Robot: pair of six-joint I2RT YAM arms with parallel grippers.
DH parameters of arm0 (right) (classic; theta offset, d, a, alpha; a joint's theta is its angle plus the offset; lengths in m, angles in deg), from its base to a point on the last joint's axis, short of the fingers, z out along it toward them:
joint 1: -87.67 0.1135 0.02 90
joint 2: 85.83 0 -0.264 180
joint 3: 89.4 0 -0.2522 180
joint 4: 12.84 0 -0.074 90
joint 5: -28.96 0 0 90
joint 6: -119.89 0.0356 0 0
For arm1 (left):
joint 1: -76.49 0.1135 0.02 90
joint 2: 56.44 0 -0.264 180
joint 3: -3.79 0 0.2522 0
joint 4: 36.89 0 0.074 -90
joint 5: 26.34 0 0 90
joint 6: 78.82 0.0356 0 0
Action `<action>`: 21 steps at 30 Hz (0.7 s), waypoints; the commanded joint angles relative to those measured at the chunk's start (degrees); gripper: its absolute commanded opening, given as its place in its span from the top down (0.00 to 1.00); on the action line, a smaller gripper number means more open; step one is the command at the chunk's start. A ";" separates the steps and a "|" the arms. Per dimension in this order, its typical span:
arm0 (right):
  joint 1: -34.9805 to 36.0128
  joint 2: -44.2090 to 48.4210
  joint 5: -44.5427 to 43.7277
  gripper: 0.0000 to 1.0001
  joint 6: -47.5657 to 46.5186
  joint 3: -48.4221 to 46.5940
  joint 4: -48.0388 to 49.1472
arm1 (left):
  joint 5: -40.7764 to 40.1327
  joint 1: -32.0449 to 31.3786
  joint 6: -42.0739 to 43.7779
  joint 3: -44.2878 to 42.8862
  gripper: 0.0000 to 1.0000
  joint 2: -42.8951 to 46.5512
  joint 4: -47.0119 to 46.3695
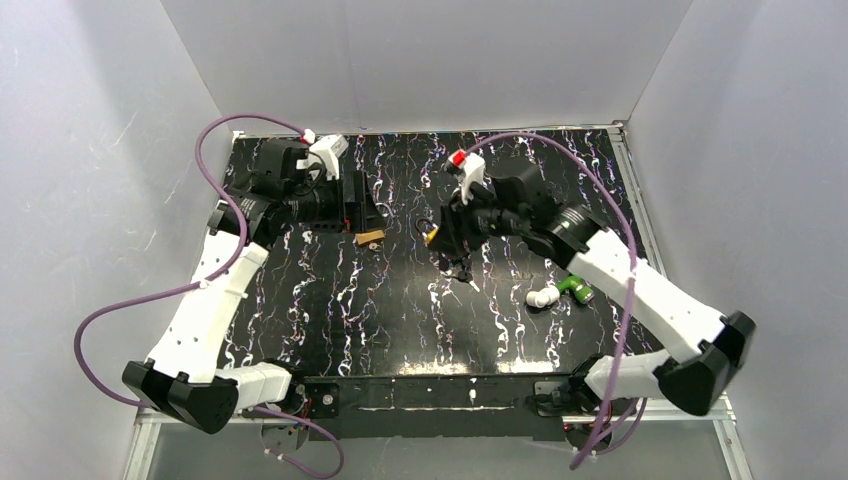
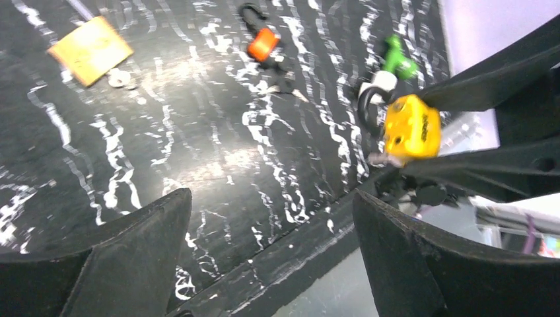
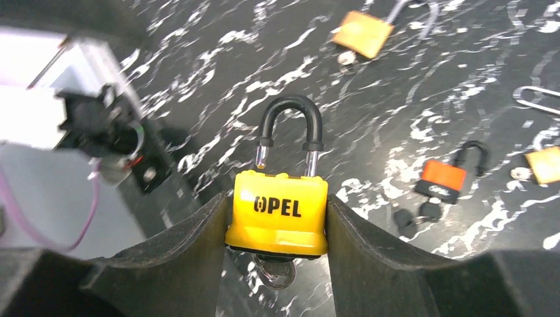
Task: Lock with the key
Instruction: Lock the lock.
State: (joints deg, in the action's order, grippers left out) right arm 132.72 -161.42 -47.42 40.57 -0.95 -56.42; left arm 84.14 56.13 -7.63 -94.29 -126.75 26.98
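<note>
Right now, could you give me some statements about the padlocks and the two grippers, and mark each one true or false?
1. The right gripper holds the yellow padlock. True.
2. The left gripper holds something. False: it is open, with nothing between its fingers.
3. An orange padlock lies on the table. True.
4. The yellow padlock has nothing in its keyhole. False: a key sticks out under its body.
</note>
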 commanded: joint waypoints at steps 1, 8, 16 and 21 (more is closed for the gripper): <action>0.19 7.56 13.55 0.99 -2.51 4.04 3.00 | 16.59 -0.25 1.74 -2.49 0.12 1.19 -1.43; 1.16 13.31 15.74 0.99 -4.42 2.61 0.44 | 28.08 -3.74 -3.75 -3.06 0.23 -0.66 -1.41; 4.13 13.26 14.79 0.99 -7.63 -2.37 -2.87 | 31.73 -7.52 -11.05 -4.50 0.35 -3.31 -2.48; 5.39 13.44 13.12 0.99 -8.81 -4.14 -2.86 | 32.99 -8.02 -13.35 -3.51 0.44 -4.67 -2.63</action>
State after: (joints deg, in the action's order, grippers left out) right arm 137.14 -148.96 -33.77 33.89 -0.55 -61.87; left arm 113.58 48.59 -17.78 -96.95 -130.98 24.56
